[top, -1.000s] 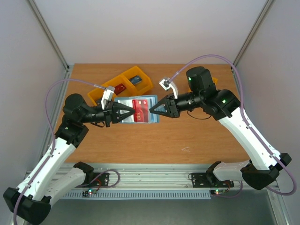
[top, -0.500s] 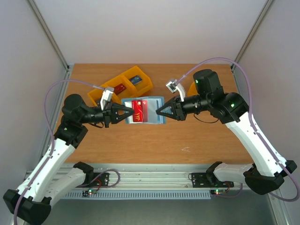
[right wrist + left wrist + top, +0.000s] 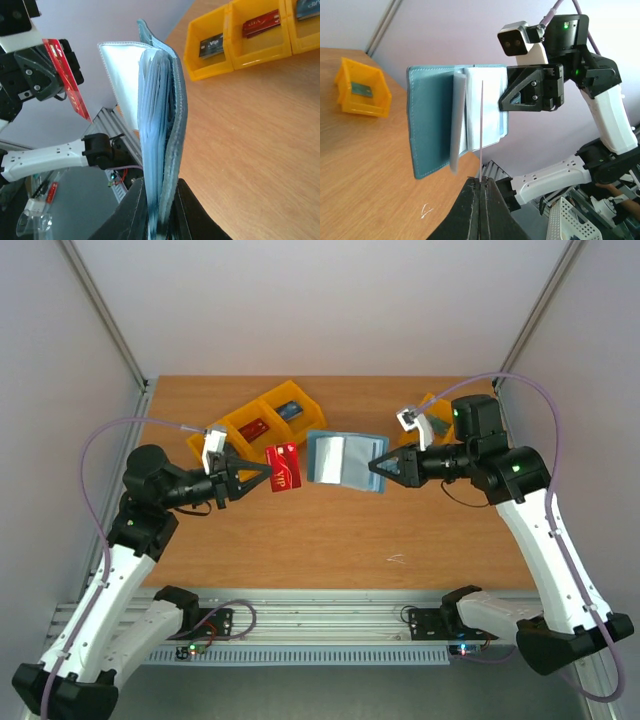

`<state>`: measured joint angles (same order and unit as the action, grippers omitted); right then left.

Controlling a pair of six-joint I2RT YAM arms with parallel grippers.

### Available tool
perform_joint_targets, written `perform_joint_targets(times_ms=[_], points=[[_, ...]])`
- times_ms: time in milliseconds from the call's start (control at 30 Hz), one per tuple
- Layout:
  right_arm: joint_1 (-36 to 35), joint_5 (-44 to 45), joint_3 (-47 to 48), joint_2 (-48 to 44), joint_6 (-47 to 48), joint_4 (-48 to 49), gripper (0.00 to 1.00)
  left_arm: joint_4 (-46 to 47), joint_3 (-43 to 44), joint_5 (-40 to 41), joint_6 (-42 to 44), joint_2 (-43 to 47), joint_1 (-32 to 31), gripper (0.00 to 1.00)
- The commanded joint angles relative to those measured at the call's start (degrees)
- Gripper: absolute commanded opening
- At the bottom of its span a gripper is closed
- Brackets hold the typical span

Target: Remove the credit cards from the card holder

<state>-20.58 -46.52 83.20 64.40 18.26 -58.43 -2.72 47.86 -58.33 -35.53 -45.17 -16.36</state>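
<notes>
Left end effector (image 3: 267, 473) was clamped shut on a thin red plastic card (image 3: 285, 468), gripped by one edge. In the left wrist view the card stood edge-on, straight out of the fingertips. Right end effector (image 3: 373, 466) was pinched narrow on the flat blue-teal bifold card holder (image 3: 335, 457), holding it open and up off the wooden counter (image 3: 400, 530).

Card and holder were apart, with a clear gap between them in the top view, so this card was fully out. My read on the step: extraction of this card was done, drop-off not yet.

The row of orange plastic bins (image 3: 262, 418) sat just behind the left end effector. A dark grey card (image 3: 212, 45), a second red card (image 3: 260, 23) and a blue card (image 3: 307, 9) lay in separate compartments.

Next move probably calls for the left arm to swing the held card over the compartment with the red one, then open. The right arm should lower the holder to the counter and let it go. Couldn't tell if any cards were left in the pale inner pockets.
</notes>
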Motion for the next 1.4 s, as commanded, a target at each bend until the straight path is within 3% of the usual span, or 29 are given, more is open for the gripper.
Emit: perform_joint_targets(times_ms=[0, 133, 333, 533, 800, 1000, 1100, 1333, 1367], points=[[1.99, -3.66, 0.08, 1.62, -0.07, 1.32, 0.01, -2.01, -0.76, 1.33, 1.28, 0.87, 1.75, 0.00], [1.83, -3.65, -3.78, 6.84, -0.99, 1.68, 0.01, -2.67, -0.49, 1.55, 3.20, 0.58, 3.20, 0.00], [-3.10, -6.00, -17.76, 11.80, -11.06, 19.29, 0.01, 0.00, -2.13, 3.44, 0.11, 0.63, 5.50, 0.00], [-3.71, -4.81, -27.25, 17.46, -21.72, 34.14, 0.01, 2.11, -3.97, 13.09, -9.53, -1.49, 6.16, 0.00], [-4.56, -6.08, -33.55, 25.88, -22.35, 37.76, 0.01, 10.76, -4.13, 16.79, -17.80, -5.95, 6.16, 0.00], [-4.56, -6.68, -34.81, 32.60, -22.93, 40.25, 0.01, 10.84, -5.26, 16.08, -17.01, -5.63, 6.17, 0.00], [-4.55, -4.99, -33.43, 34.06, -21.73, 36.94, 0.02, 11.12, -5.47, 16.16, -17.07, -5.71, 6.17, 0.00], [-4.32, 9.91, -25.52, 29.77, -14.06, 17.55, 0.59, 12.97, -5.69, 15.04, -17.13, -5.18, 6.16, 0.00], [-4.36, 13.29, -23.74, 27.97, -13.19, 12.96, 0.74, 13.68, -5.73, 14.44, -17.05, -5.05, 6.16, 0.00]])
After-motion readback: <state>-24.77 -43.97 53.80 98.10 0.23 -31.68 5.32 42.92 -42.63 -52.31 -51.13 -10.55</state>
